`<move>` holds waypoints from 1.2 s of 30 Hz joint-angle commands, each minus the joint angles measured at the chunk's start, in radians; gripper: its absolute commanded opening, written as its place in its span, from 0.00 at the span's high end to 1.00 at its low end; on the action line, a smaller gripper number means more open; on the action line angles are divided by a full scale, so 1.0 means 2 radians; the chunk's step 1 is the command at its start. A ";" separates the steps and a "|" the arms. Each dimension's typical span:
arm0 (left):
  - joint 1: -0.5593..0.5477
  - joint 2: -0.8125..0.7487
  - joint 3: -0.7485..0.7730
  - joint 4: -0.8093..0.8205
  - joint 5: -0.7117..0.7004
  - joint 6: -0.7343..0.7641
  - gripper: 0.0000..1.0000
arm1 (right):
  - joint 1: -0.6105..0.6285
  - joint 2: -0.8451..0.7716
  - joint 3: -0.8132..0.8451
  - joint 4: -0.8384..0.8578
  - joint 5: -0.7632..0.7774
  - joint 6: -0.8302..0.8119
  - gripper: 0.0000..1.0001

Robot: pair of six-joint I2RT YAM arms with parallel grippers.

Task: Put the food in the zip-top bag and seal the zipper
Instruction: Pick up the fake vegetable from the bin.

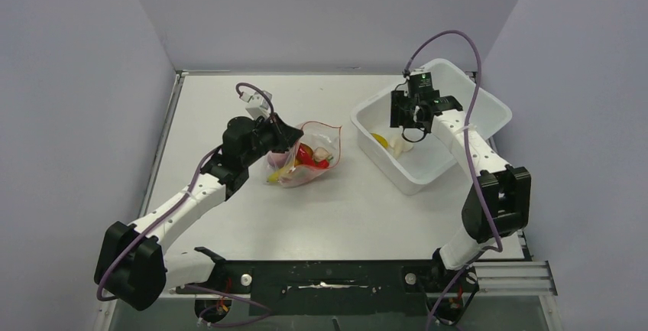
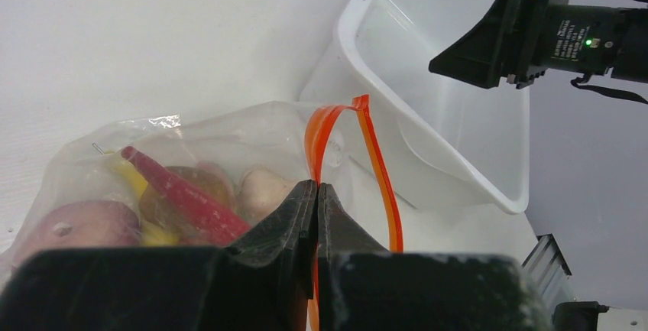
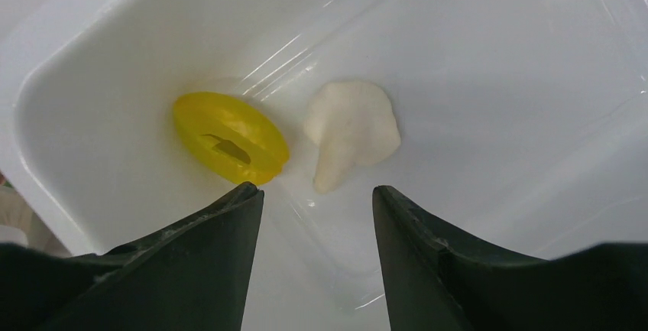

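left jaws pinching orange zipper [image 2: 380, 167], bag [image 2: 229, 128] gaping

We look down on a white table [image 1: 344, 216] with a matte top, set inside a 3-sided enclosure. The left wall [image 1: 76, 102], the back wall [image 1: 328, 10] and the right wall [image 1: 581, 79] are plain panels of pale lavender-grey, and they meet in 2 straight corner seams behind the table. A thin metal edge [image 1: 170, 140] runs along the table's left side and across its far side. Along the near edge lies a black strip [image 1: 328, 289] carrying 2 round silver fittings [image 1: 245, 278]. A ribbed grey metal rail [image 1: 516, 274] sits at the near right corner. The light is soft and even, and we find only faint shadows on the top.
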 commanded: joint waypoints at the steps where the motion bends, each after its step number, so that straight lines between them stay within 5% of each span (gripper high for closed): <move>1: 0.003 0.003 0.034 0.006 0.009 0.011 1.00 | -0.009 0.018 -0.005 0.030 -0.018 -0.004 0.44; 13: 0.004 -0.005 0.043 -0.012 0.006 0.017 1.00 | -0.011 0.099 0.009 0.018 0.032 0.042 0.47; 36: 0.005 -0.007 0.038 -0.005 0.005 0.012 1.00 | -0.023 0.134 0.003 0.024 0.037 0.041 0.54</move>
